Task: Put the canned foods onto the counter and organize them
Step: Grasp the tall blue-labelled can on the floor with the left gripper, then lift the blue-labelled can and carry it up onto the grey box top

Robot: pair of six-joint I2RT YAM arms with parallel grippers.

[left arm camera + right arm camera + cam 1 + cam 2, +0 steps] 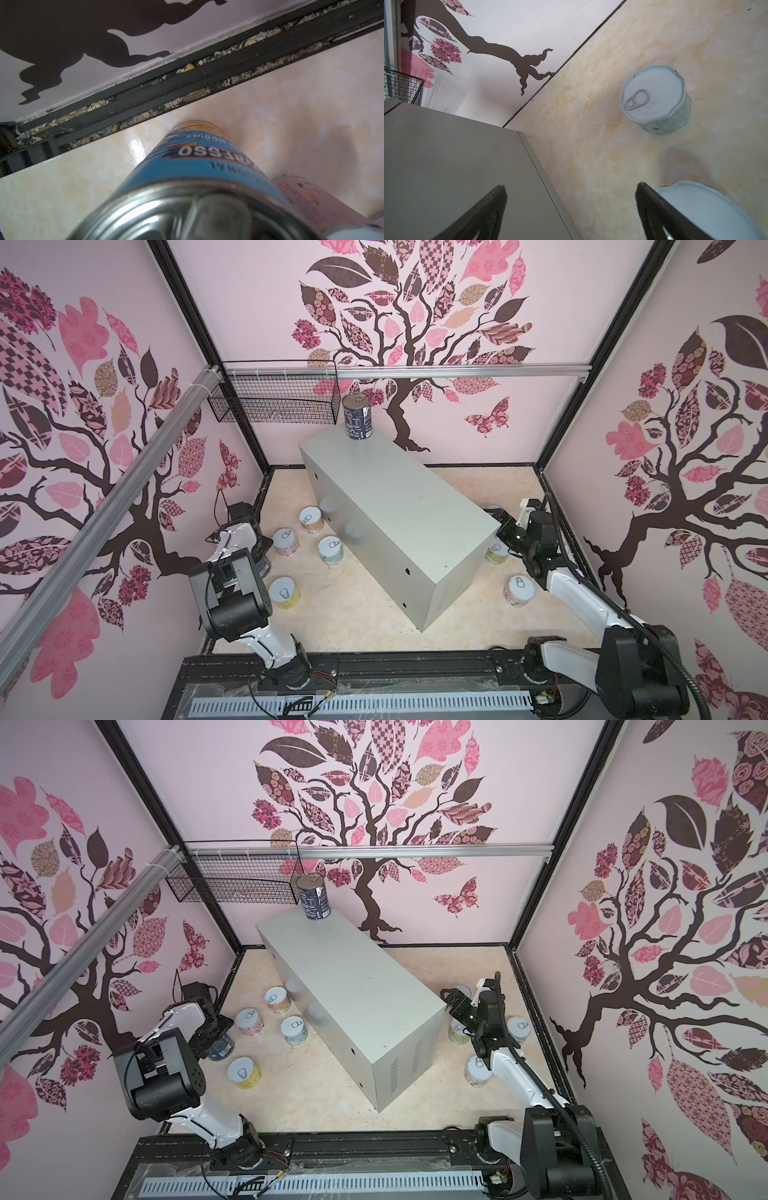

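The counter (399,510) sits diagonally on the floor (353,614). Its far end is close to the back wall, and its near end leaves open floor before the arm bases. Its top carries one tall can (358,416), upright at the far corner.

Left aisle: four short cans (311,519), upright and spaced apart, plus a second tall can (222,1048) near the left wall. Right aisle: four more short cans (some partly hidden by the arm).

The floor is glossy beige marble pattern. Crumbs lie in the black frame channel (207,79) at the wall foot.

The left gripper (216,1031) points down directly over the second tall can; its fingers are unseen, so the grip cannot be told. The right gripper (571,186) hangs at the counter's right edge with jaws spread wide and nothing between them. One finger is beside the counter's side face and one above a short can's lid.
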